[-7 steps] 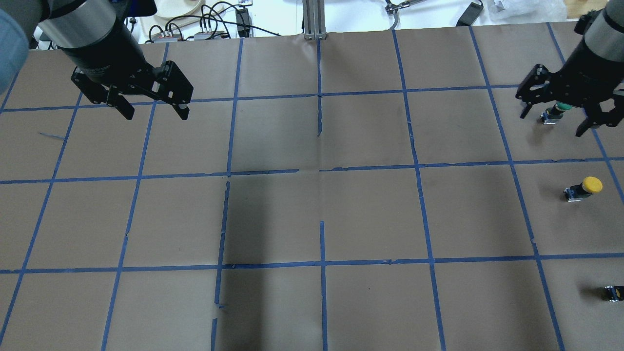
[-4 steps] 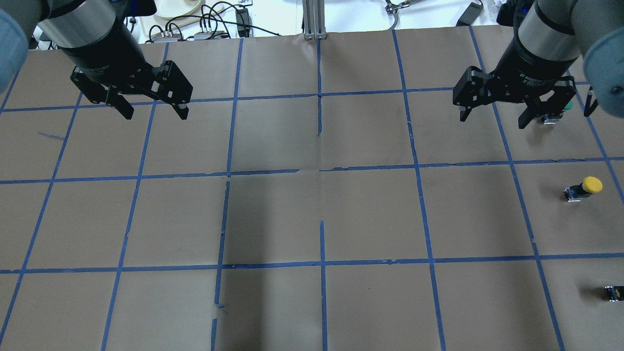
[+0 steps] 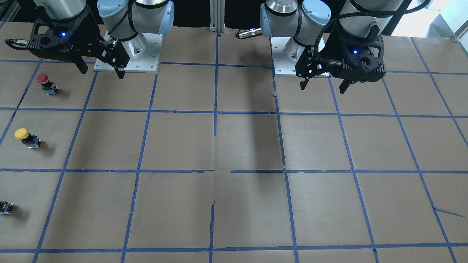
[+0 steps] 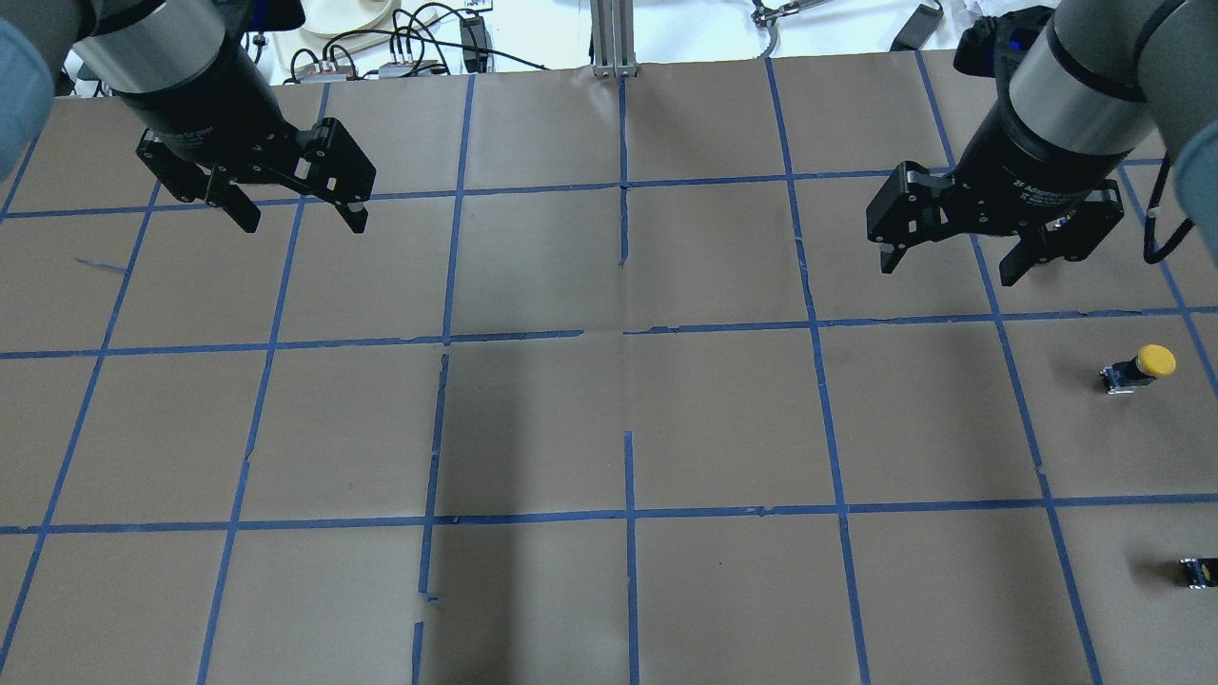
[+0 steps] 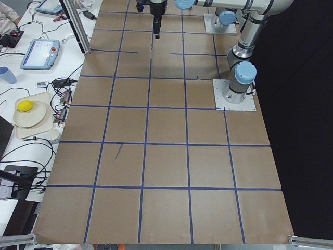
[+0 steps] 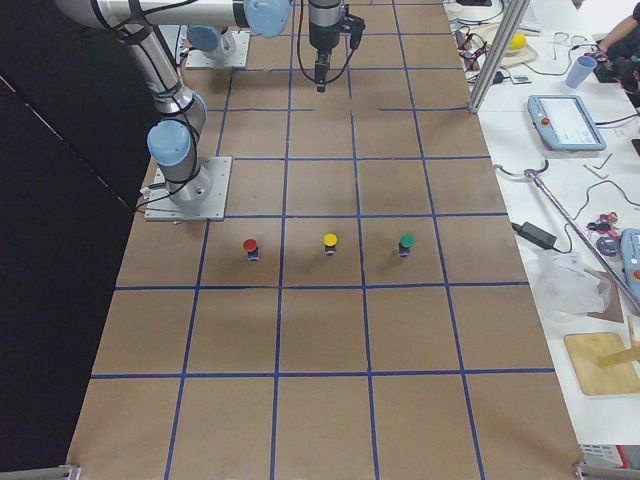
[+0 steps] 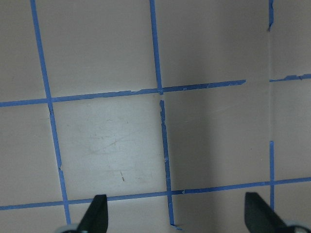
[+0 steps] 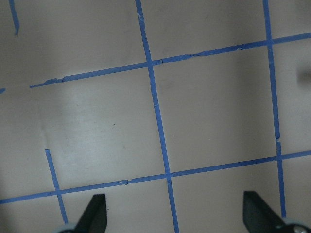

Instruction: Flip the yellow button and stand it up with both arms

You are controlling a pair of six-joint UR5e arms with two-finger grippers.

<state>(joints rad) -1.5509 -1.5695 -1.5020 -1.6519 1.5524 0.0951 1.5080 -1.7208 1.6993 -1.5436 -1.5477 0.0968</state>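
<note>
The yellow button [image 4: 1142, 366] sits alone in a grid square near the table's right edge, and also shows in the front view [image 3: 25, 136] and the exterior right view [image 6: 330, 242], where its yellow cap is above its dark body. My right gripper [image 4: 947, 273] is open and empty, hovering about one square away from it toward the table's middle; it also shows in the front view [image 3: 101, 72]. My left gripper [image 4: 304, 226] is open and empty over the far left, also in the front view [image 3: 323, 87]. Both wrist views show only taped brown paper between open fingers.
A green-capped button is mostly hidden by my right arm in the overhead view. A small dark switch block [image 4: 1199, 571] lies at the right edge. The exterior right view also shows a red-capped button. Cables and clutter lie beyond the table's edge [image 4: 381, 43].
My right gripper has moved from the table's right edge, over a capped button, toward the middle. It stays open. The left arm and the yellow button have not moved.
</note>
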